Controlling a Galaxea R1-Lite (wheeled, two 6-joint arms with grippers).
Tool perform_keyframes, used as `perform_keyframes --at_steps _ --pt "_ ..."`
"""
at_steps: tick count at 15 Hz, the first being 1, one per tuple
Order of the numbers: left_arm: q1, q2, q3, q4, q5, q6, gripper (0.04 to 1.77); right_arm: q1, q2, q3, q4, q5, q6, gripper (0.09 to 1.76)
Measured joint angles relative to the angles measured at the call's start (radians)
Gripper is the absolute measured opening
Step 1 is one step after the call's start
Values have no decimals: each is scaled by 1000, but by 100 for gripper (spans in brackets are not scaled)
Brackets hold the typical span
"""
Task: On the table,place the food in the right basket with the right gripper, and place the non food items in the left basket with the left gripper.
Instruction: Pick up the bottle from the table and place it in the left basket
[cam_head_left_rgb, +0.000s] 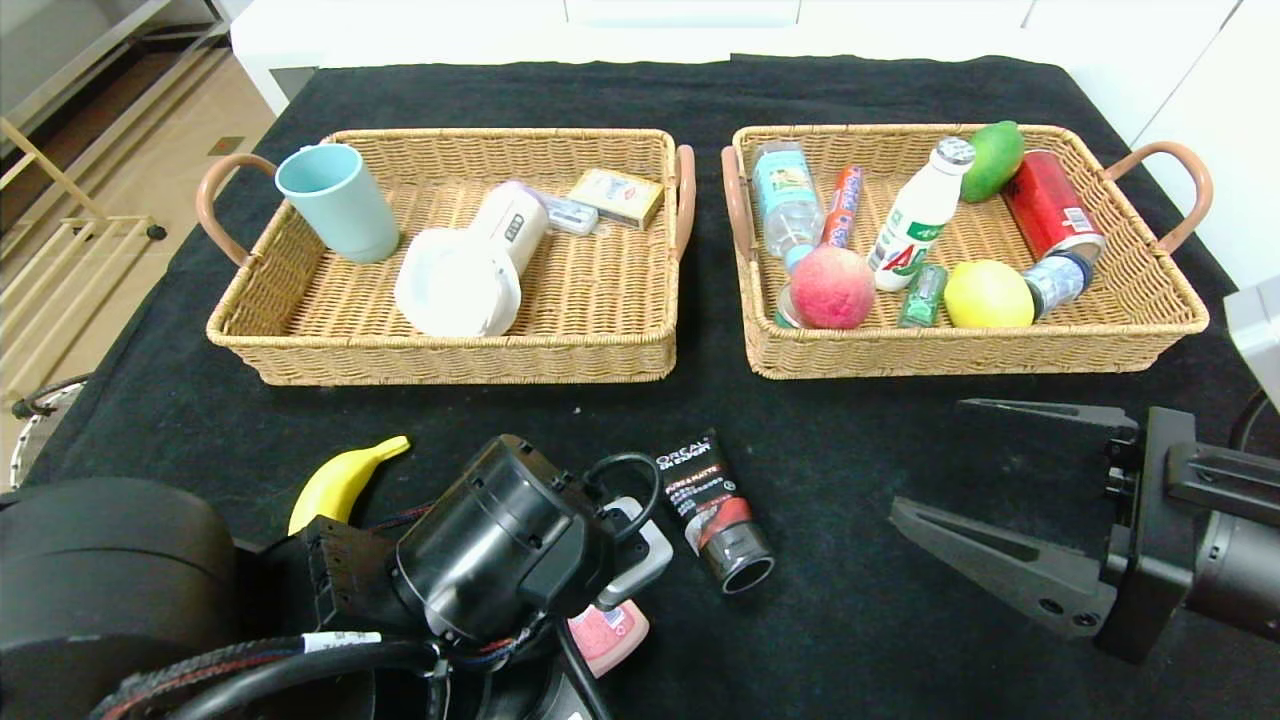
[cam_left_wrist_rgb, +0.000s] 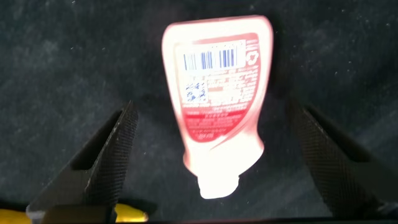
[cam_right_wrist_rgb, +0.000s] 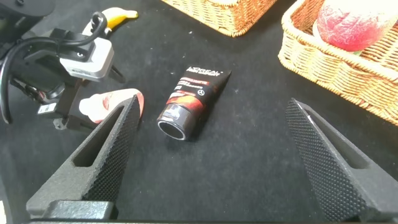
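On the black table (cam_head_left_rgb: 860, 620), a pink bottle (cam_left_wrist_rgb: 214, 93) lies with its white cap toward the wrist. My left gripper (cam_left_wrist_rgb: 211, 124) hangs open right above it, one finger on each side, not touching. A yellow banana (cam_head_left_rgb: 345, 480) lies just left of that arm. The black-and-red tube (cam_head_left_rgb: 712, 510) lies in the front middle. My right gripper (cam_head_left_rgb: 930, 457) is open and empty, high over bare cloth right of the tube (cam_right_wrist_rgb: 193, 99). A peach (cam_head_left_rgb: 832, 288) and a lemon (cam_head_left_rgb: 988, 294) lie in the right basket (cam_head_left_rgb: 980, 352). A white round container (cam_head_left_rgb: 458, 282) lies in the left basket (cam_head_left_rgb: 440, 355).
The left basket also holds a blue cup (cam_head_left_rgb: 340, 200), a white device and a small box. In the right basket are a green mango (cam_head_left_rgb: 995, 158), a red can (cam_head_left_rgb: 1050, 205) and several bottles. Bare cloth lies between the baskets and the grippers.
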Motion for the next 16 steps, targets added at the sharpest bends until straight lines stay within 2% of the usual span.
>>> perform_keyframes --at_steps 3,6,8,16 --pt "0 6 0 -20 7 0 122 0 3 0 0 0 0 171" --pt "0 8 8 -33 6 0 89 0 6 1 0 0 0 171" --pt "0 9 9 -34 6 0 83 -1 8 2 0 0 0 171" --pt "0 11 9 -34 5 0 83 0 9 5 1 0 -6 171"
